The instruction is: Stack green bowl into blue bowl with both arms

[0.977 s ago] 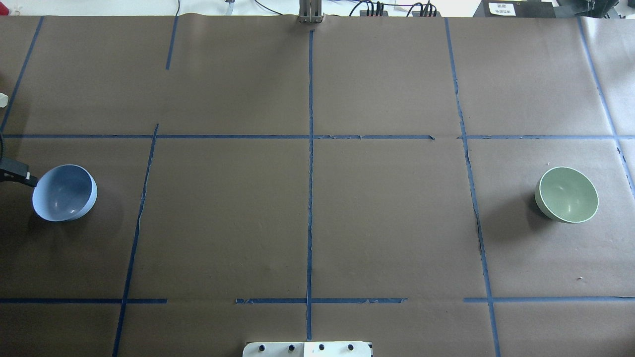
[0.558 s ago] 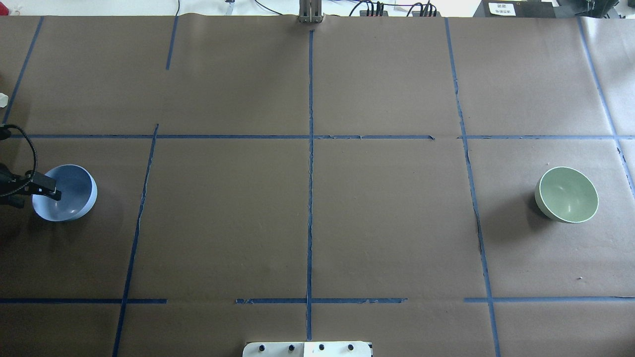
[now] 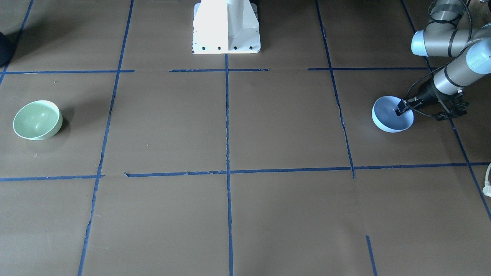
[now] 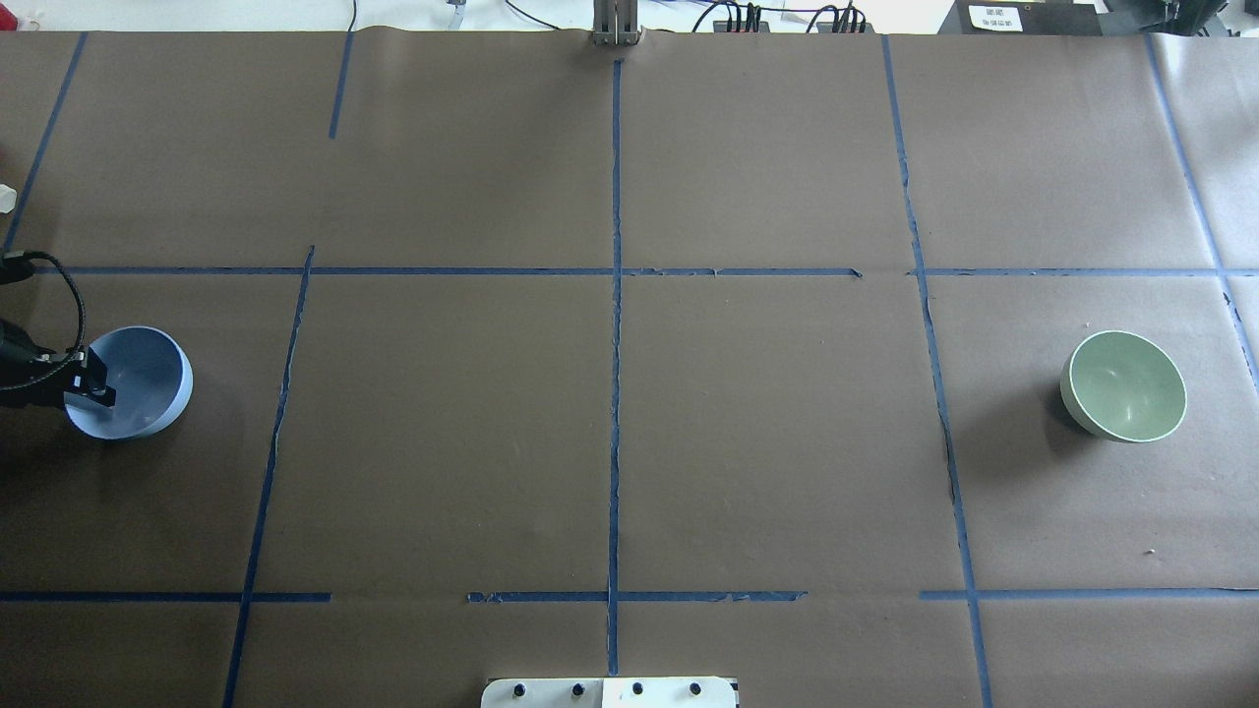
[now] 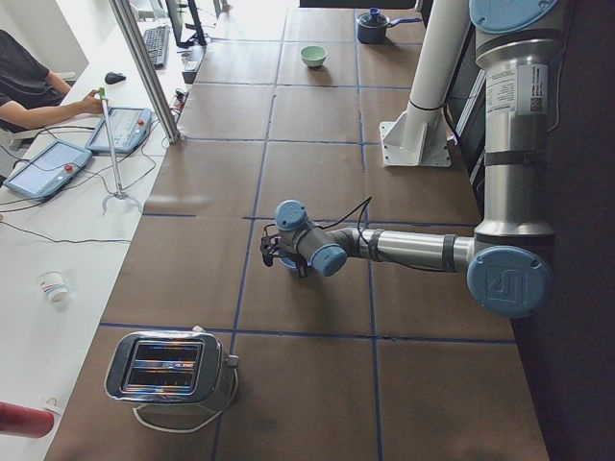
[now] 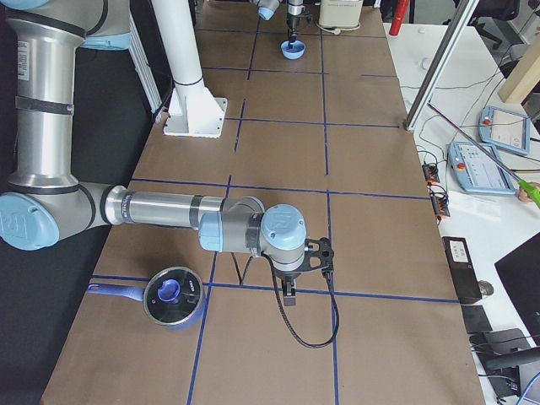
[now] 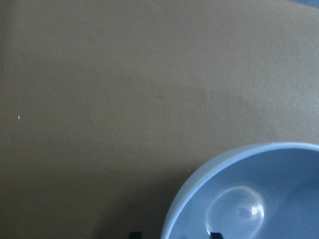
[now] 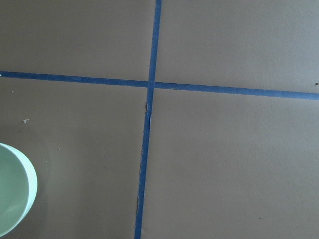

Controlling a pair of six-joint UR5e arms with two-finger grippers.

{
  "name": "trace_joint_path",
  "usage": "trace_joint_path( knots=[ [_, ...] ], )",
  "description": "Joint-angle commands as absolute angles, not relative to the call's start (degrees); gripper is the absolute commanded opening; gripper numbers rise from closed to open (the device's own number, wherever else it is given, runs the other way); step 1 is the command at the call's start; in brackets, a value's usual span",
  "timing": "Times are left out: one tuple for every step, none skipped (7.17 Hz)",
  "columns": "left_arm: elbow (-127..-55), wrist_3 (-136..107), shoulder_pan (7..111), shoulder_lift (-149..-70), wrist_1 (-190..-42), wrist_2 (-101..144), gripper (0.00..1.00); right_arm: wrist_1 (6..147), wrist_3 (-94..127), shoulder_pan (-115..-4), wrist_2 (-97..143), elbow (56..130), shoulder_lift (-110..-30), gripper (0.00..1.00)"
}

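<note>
The blue bowl (image 4: 138, 382) stands upright at the table's left end, on the right in the front-facing view (image 3: 389, 117). My left gripper (image 4: 93, 385) is open at the bowl's left rim. In the left wrist view (image 7: 174, 235) one fingertip sits outside the rim and one inside the bowl (image 7: 249, 199). The green bowl (image 4: 1123, 385) stands alone at the right end; its edge shows in the right wrist view (image 8: 12, 194). My right gripper (image 6: 289, 295) shows only in the exterior right view, pointing down over bare paper; I cannot tell whether it is open or shut.
A blue lidded pot (image 6: 171, 297) stands near the right arm. A toaster (image 5: 168, 370) stands beyond the left end. The white pedestal (image 3: 226, 27) is at the robot's side of the table. Blue tape lines cross the brown paper.
My left gripper has come in from the left edge over the blue bowl's rim and now straddles it. Neither bowl has moved.
</note>
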State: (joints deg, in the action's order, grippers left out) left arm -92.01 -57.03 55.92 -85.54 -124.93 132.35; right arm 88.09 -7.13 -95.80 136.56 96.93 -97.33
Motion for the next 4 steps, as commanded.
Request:
trace_joint_path(
  knots=[
    [-93.1,-57.1,56.2,-85.5,-124.5,134.0,0.00,88.1,-6.8,-95.8,136.6,97.2,-97.2,1.00],
    [-95.5,-57.3,56.2,-85.8,-122.5,137.2,0.00,88.0,-4.1,-95.8,136.7,97.5,-97.2,1.00],
    [-100.7,-57.3,56.3,-87.8,-114.1,137.9,0.00,87.9,-3.3,-95.8,137.0,97.6,-97.2,1.00],
    [-105.2,-57.8,56.3,-94.2,-100.9,137.8,0.00,86.0,-3.3,-95.8,137.2,96.9,-97.6,1.00]
  ],
)
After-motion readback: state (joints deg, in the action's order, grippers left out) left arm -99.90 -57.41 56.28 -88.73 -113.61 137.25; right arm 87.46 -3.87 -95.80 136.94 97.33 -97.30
